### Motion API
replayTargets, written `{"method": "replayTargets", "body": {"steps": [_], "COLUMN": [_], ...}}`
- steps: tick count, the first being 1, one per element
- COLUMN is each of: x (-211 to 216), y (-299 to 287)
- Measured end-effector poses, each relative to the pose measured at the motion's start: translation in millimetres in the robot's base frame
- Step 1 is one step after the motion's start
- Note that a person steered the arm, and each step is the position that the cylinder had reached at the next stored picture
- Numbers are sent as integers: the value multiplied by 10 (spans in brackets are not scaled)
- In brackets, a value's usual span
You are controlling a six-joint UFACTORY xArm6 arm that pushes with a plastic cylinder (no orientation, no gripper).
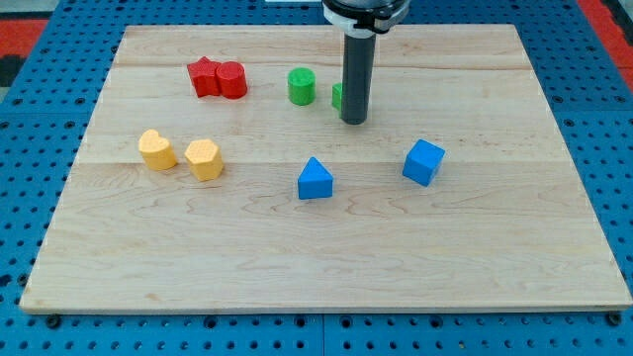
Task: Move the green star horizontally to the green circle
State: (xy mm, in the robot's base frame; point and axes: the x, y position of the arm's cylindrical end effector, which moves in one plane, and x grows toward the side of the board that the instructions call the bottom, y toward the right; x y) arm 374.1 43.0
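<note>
The green circle [301, 86] stands on the wooden board near the view's top, left of centre. The green star [337, 96] is just to its right, mostly hidden behind my rod; only a green sliver shows at the rod's left edge. My tip [354, 121] rests on the board right at the star's near side, apparently touching it. A small gap separates the star from the circle.
A red star [204, 76] and a red cylinder [231, 80] touch at the top left. A yellow heart [156, 150] and a yellow hexagon-like block [204, 158] sit at the left. A blue triangle [315, 179] and a blue cube [423, 161] lie below my tip.
</note>
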Motion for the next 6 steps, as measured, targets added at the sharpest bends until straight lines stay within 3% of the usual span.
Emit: {"method": "replayTargets", "body": {"steps": [1,2,4,6], "x": [38,-233,45,-440], "y": [41,-17,-80,762]}}
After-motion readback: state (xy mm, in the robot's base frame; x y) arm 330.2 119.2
